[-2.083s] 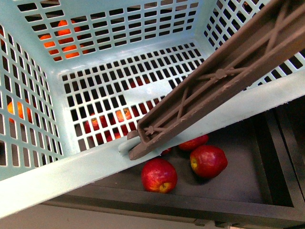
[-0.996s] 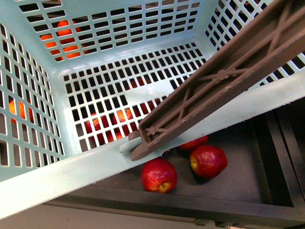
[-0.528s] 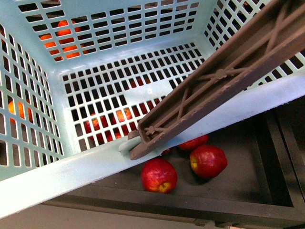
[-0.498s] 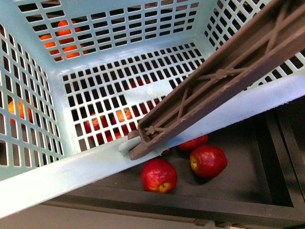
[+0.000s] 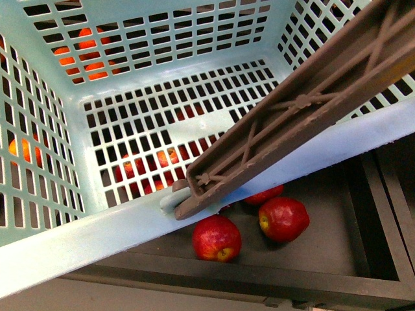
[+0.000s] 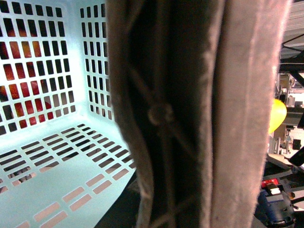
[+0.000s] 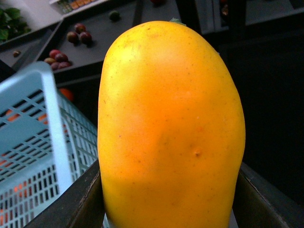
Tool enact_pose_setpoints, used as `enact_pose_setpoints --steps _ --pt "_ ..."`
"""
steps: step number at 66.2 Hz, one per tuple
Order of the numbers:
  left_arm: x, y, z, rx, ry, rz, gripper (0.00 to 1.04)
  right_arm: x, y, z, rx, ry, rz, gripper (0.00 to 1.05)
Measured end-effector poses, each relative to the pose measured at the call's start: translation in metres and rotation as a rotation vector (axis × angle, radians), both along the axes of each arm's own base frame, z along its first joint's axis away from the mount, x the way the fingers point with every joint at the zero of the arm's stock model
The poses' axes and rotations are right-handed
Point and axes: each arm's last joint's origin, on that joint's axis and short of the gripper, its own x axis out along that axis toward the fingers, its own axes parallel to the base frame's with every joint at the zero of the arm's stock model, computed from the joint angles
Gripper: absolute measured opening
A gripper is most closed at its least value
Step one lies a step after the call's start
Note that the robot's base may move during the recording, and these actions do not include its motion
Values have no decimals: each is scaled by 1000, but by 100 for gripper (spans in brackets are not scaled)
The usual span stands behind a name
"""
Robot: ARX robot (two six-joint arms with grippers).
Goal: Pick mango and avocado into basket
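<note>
Your pale aqua slotted plastic basket fills the front view from 8 o'clock round through 12 to 2; its grid floor lies bare. Its brown ribbed plastic handle slants from the near rim at 6 o'clock up toward 2 o'clock. Below that rim, at 5 o'clock, a dark shallow tray holds glossy red apples; two sit in full sight, and a third is half hidden under the rim and the handle's end. Patches of orange fruit show through the wall slots at 9 and 11 o'clock, and red patches show through the floor; all are too broken up to name.

The smooth yellow-orange mango is in your right claw; the dark fingers press on it from both sides, clamped on its lower part, and its bottom end is cut off. It is outside the basket, whose corner shows past it; how near, you cannot tell. Small dark-red fruits lie on dark shelves behind, too small to name.

In the left wrist view the handle, blurred and very close, blocks the middle; the basket's inside shows beside it. A rounded yellow shape peeks past the handle's edge, too cut off to identify. Your left claw's dark fingers show at the bottom of this view; whether they are apart or together cannot be told.
</note>
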Motion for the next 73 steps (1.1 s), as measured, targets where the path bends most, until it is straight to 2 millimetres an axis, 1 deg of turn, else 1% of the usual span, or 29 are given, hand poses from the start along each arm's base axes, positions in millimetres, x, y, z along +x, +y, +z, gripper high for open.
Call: enact_pose_setpoints --steps 7,22,29,36,44,56,57,58,63,64,73 --pt "0 0 0 1 -1 2 15 8 23 1 15 -3 45 61" --pt "0 0 0 0 0 -1 15 21 66 -6 33 -2 128 61" --pt "0 0 0 0 0 0 15 24 81 -8 47 -2 162 61" --pt "0 0 0 0 0 1 15 26 101 -11 51 -4 201 61" --pt "0 0 0 0 0 0 15 22 117 -17 46 8 244 61" --pt "0 0 0 0 0 -1 15 15 128 -30 34 43 288 61" --pt "0 0 0 0 0 0 15 14 128 -31 34 45 290 61" --pt "0 0 0 0 0 0 15 14 128 -32 31 47 292 65" --pt "0 0 0 0 0 0 15 13 129 -34 31 50 296 74" --pt "0 0 0 0 0 0 15 12 129 -35 32 50 295 77" --pt "0 0 0 0 -1 1 15 12 128 -34 39 38 290 94"
